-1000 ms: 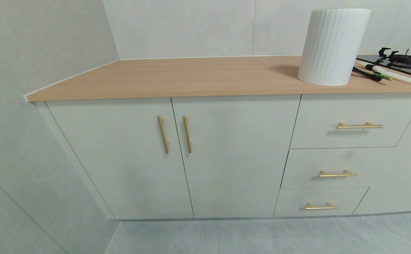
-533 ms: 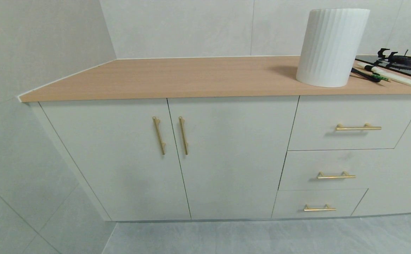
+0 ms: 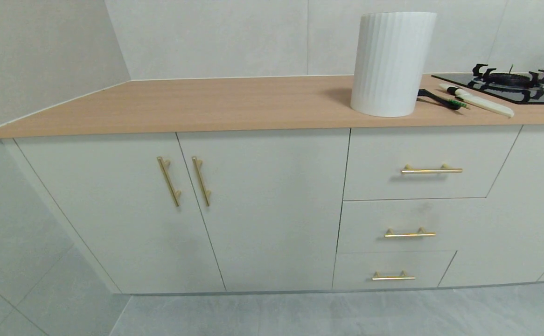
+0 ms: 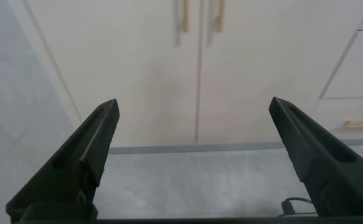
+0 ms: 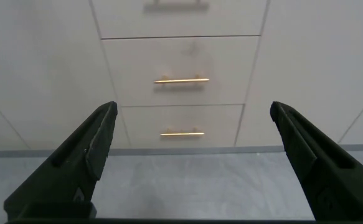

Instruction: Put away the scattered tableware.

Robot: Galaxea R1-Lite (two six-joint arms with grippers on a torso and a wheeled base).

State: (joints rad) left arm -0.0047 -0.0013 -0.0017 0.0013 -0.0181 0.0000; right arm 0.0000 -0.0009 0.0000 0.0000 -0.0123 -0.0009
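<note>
Head view: the tableware [image 3: 475, 99] lay at upper right on the countertop [image 3: 206, 105], just beside the white ribbed holder [image 3: 391, 63].

Left wrist view: the left gripper [image 4: 193, 109], spread wide and empty, faced the cabinet doors [image 4: 156, 74] low near the floor.

Right wrist view: the right gripper [image 5: 193, 112], also spread and empty, faced the drawers [image 5: 181, 62], well apart from the tableware.

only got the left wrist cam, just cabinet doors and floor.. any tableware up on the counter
Observer: Yes. In the head view a dark utensil and a cream utensil lie on the countertop, between the white ribbed container and the stove.
Operator: ok and the other arm, holding anything
Observer: No. The right gripper is open and empty, low down and facing the drawers.
Operator: those drawers open or shut
Observer: The head view shows all three shut.
</note>
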